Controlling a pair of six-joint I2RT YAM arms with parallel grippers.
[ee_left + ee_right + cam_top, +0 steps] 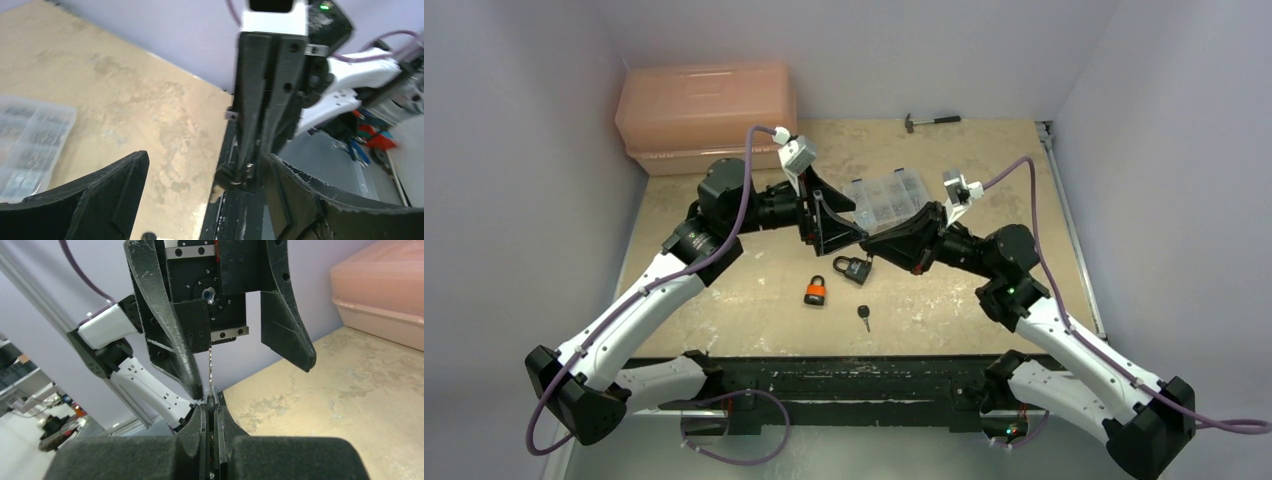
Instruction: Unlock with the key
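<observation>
The key (pixel 864 316) lies flat on the table (pixel 944 310), near the edge where the arms are bolted. It sits just to the right of the orange padlock (pixel 815 291) and apart from both claws, which meet farther back by the black padlock (pixel 855 268). The right claw (pixel 868 247) is clenched on a thin metal strip (pixel 210 367) that pokes out past its fingertips; I cannot tell what that strip belongs to. The left claw (pixel 842 238) faces it with fingers spread wide, gripping nothing, one finger on each side of the right claw's tip.
</observation>
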